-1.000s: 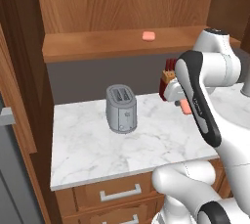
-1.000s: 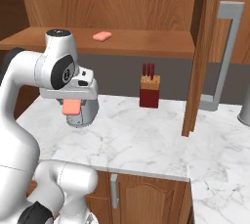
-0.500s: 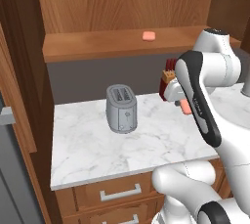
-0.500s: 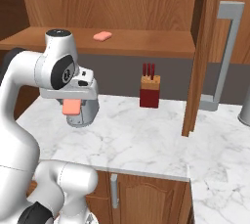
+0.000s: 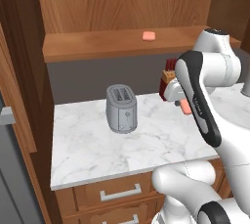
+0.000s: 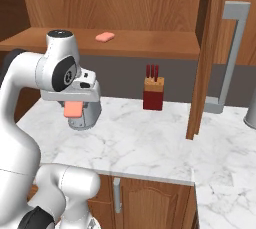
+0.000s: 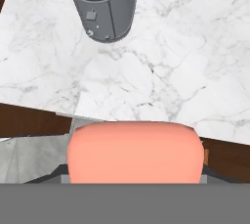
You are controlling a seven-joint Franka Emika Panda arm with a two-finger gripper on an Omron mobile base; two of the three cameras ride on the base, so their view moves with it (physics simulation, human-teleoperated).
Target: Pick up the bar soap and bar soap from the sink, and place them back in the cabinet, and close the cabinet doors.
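Observation:
One salmon-pink bar soap (image 5: 149, 35) (image 6: 105, 36) lies flat on the plank shelf of the open cabinet (image 5: 97, 47) (image 6: 150, 48). My gripper (image 5: 183, 101) (image 6: 75, 104) hangs above the marble counter, below shelf height, shut on the other bar soap (image 5: 186, 107) (image 6: 73, 110). That held bar (image 7: 134, 152) spans the bottom of the hand view and hides the fingertips. The cabinet doors stand open: the right one (image 6: 202, 58) shows its grey bar handle (image 6: 229, 58), the left one (image 5: 19, 71) is edge-on. The sink is out of view.
A grey toaster (image 5: 121, 108) (image 7: 102, 3) stands on the white marble counter (image 5: 97, 149) (image 6: 150, 143), beneath and beyond my hand. A dark red knife block (image 6: 152, 93) (image 5: 167, 78) sits at the back wall. Wooden drawers (image 5: 117, 193) run under the counter's front edge.

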